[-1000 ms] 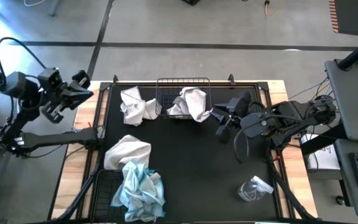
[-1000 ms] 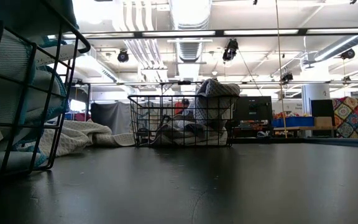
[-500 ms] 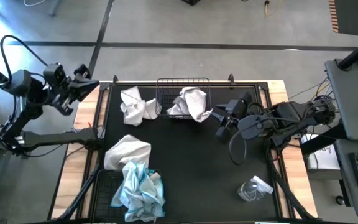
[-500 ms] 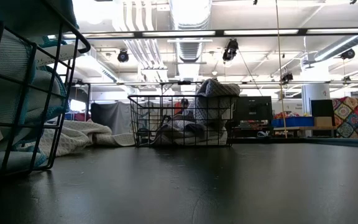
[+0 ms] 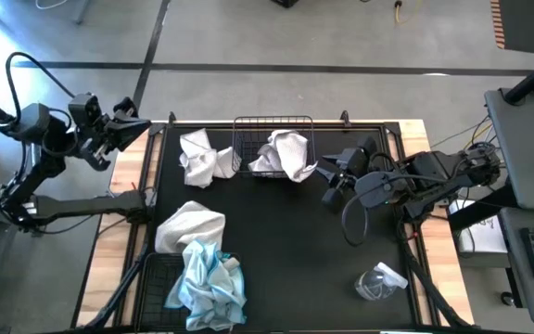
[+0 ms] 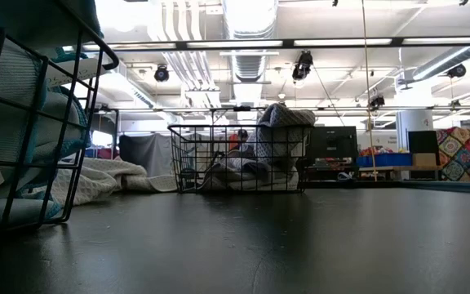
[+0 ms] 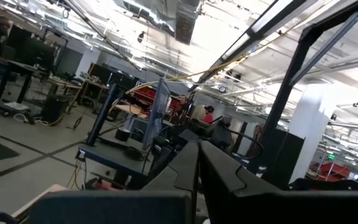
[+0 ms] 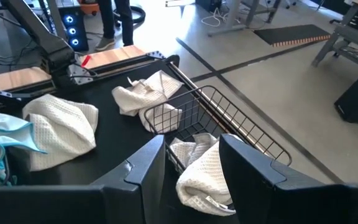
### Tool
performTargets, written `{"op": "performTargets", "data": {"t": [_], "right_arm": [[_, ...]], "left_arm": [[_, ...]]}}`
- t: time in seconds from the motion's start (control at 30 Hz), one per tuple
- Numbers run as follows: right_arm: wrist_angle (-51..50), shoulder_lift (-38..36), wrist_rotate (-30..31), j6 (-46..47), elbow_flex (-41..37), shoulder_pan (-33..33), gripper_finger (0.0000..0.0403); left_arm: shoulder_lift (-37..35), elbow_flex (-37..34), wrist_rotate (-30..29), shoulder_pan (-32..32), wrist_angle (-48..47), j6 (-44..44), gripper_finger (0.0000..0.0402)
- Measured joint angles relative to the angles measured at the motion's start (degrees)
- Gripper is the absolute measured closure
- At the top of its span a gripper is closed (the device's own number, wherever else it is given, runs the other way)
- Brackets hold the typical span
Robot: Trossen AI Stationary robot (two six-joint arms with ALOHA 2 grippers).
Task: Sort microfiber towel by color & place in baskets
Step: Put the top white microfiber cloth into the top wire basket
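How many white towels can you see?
3: one in the far basket, one on the mat left of it, one beside the blue pile. More may be hidden.

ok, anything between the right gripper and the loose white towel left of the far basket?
Yes. The far basket, with a white towel draped over its rim, sits between the open right gripper and the loose white towel. It must go over or around.

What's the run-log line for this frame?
left gripper: shut, raised off table's left edge | right gripper: open, empty, beside far basket | white towels: two loose on mat | blue towels: in near basket
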Motion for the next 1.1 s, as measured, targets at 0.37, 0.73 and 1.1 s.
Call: {"op": "performTargets", "data": {"t": [0.37,0.73,1.1], "right_arm": [[0.0,0.0,-0.1,3.0,0.0,0.0,0.0257],[-2.8,0.0,-0.2,3.0,0.0,0.0,0.0257],[-2.9,0.0,-0.2,3.0,0.0,0.0,0.0257]], "left_arm": [[3.7,1.2,4.7,0.0,1.1,0.3,0.0402],[8.6,17.3,3.8,0.0,-24.0,16.2,0.0402],[12.9,28.3,-23.0,0.0,-62.8,17.7,0.0402]]}}
